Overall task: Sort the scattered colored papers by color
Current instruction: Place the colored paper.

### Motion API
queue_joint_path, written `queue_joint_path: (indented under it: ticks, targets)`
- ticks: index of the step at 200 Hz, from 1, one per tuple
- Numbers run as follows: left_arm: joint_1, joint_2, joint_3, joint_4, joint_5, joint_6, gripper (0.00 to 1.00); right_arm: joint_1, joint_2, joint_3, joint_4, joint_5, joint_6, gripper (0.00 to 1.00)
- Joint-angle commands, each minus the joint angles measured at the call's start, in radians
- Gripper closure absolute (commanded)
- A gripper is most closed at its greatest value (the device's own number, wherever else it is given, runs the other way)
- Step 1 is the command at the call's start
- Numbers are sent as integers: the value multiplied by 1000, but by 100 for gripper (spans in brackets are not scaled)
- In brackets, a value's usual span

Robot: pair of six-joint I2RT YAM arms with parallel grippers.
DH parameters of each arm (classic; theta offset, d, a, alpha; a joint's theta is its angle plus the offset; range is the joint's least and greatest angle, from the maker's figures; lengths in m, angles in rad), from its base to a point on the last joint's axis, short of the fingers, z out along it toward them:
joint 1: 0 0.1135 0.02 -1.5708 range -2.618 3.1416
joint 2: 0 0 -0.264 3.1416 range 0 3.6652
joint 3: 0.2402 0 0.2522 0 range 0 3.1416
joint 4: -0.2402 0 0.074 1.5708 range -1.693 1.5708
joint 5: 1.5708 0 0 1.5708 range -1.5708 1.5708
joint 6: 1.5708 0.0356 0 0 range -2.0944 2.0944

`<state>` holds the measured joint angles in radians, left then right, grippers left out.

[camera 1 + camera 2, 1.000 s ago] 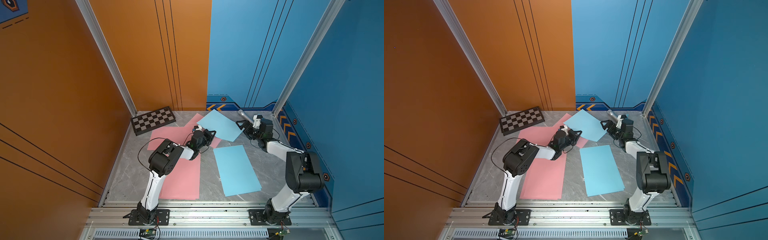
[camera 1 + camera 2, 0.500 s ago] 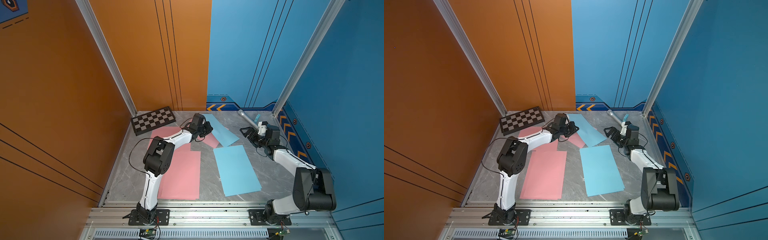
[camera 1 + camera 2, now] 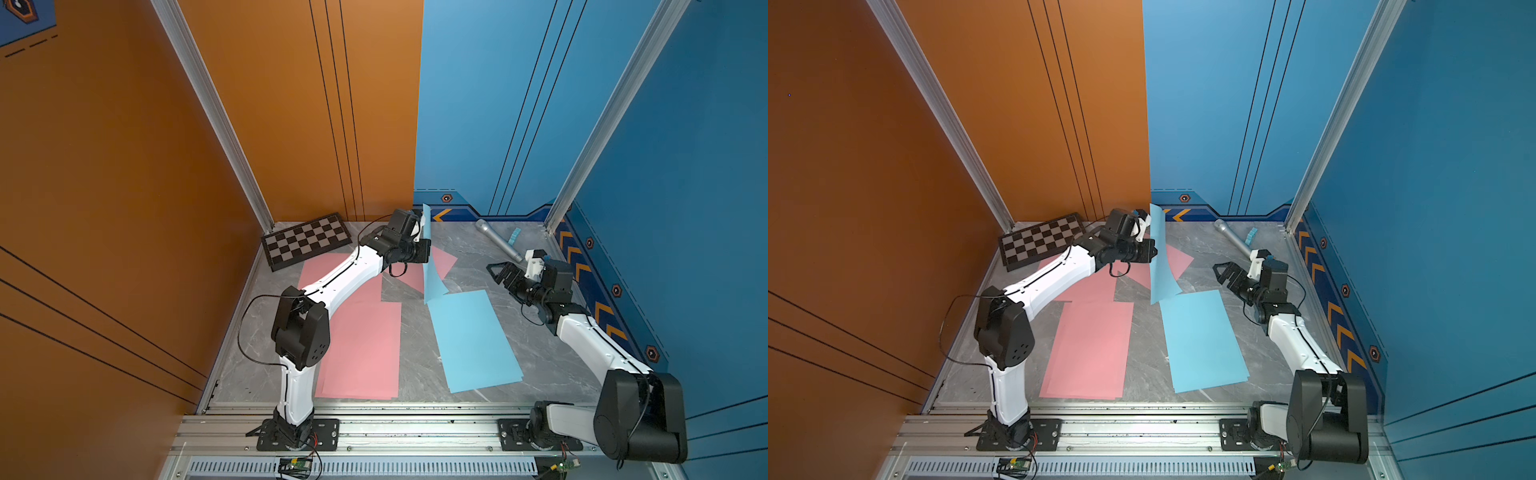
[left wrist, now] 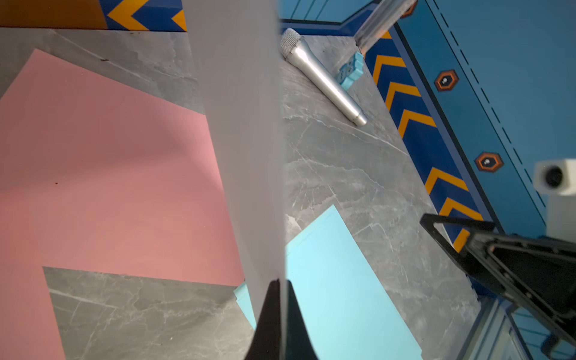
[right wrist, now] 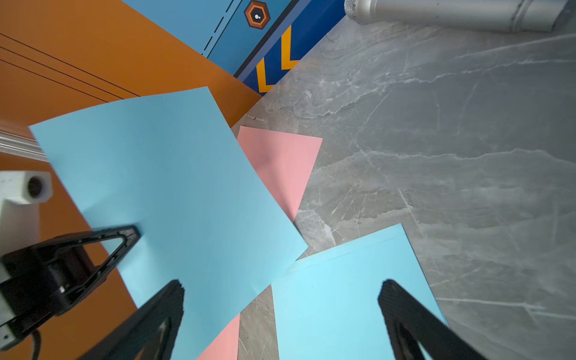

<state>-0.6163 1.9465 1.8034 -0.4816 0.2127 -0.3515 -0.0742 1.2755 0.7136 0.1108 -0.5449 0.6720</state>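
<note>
Clamping left pincer (image 4: 280,282) on light-blue sheet (image 3: 432,278), hanging it upright right of checkered board (image 3: 307,243); holding right pincer (image 5: 282,283) spread wide, empty, farther right of board.

Where things sit on my table (image 3: 417,361)

The raised sheet (image 3: 430,266) hangs upright from my left claw (image 3: 420,233) at the back middle, over a loose sheet (image 3: 444,261). The left stack (image 3: 361,349) lies front left and the right stack (image 3: 473,340) front right, with my right claw (image 3: 503,272) behind it. The board (image 3: 307,245) is back left. The microphone (image 3: 496,242) and small block (image 3: 515,237) lie side by side, back right.
</note>
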Motion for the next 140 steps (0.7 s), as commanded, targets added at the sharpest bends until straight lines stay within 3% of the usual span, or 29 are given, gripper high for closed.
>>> queue_joint_path:
  ticks: [1, 19, 65, 108, 140]
  targets:
    - [-66, -60, 66, -173, -33, 231, 100, -16, -34, -16, -35, 5, -14, 0]
    - [-143, -105, 72, -202, -172, 302, 100, -19, -41, -15, -40, 1, -14, 0]
    - [-353, -203, 94, -202, -367, 419, 100, -39, -52, -14, -90, 49, -14, 0]
    - [-442, -278, 86, -197, -275, 346, 100, -120, -147, 5, -290, 203, -17, 0]
    - [-438, -342, -75, 3, -181, 190, 100, -239, -227, -6, -332, 159, 28, 0]
